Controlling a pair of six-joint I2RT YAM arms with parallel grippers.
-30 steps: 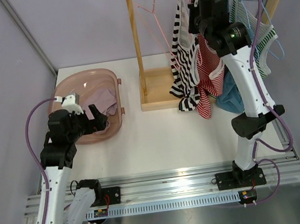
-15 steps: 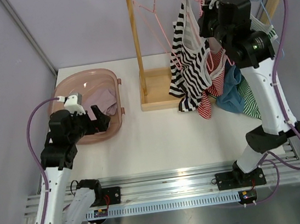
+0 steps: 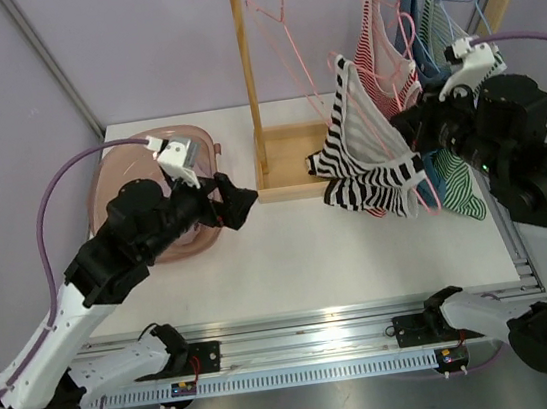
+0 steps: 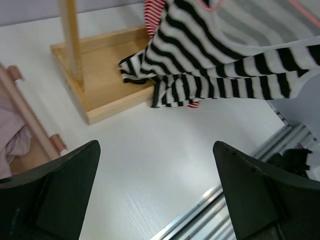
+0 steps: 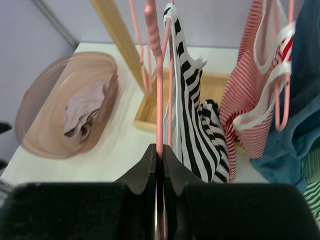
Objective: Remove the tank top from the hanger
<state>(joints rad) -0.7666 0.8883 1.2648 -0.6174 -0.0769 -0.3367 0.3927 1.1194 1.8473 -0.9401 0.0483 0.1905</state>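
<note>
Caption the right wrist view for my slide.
Right gripper shut on the pink hanger holding the striped tank top.

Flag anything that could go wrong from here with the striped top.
The right gripper pinches only a thin rod of the pink hanger, so the hanger could twist or slip. Red-striped fabric peeks from under the black-and-white tank top; a second garment may be snagged on it.
</note>
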